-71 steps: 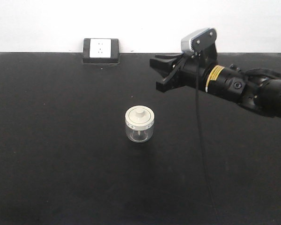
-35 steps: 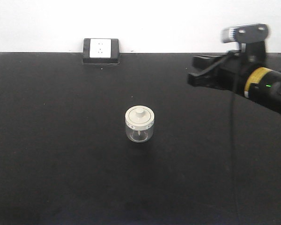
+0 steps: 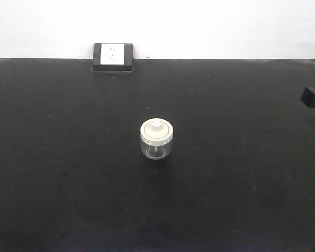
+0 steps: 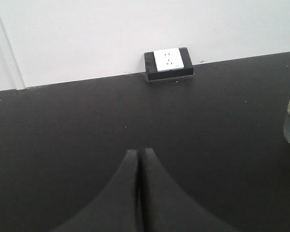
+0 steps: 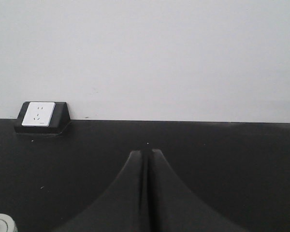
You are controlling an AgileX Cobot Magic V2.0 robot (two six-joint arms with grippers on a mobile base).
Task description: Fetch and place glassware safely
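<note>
One jar upright mid-table, cream lid on, inside looks empty | left gripper fingers pressed together, holding nothing | right gripper likewise closed, empty | socket box at back edge.

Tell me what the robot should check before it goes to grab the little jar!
1. Jar standing upright on the black table: ok.
2. Lid sitting on the jar: ok.
3. Space around the jar free of other things: ok; the socket box sits far back by the wall.
4. Left gripper open for grabbing: not ok, it is shut.
5. Right gripper open for grabbing: not ok, it is shut.
6. Jar empty or filled: cannot tell.
</note>
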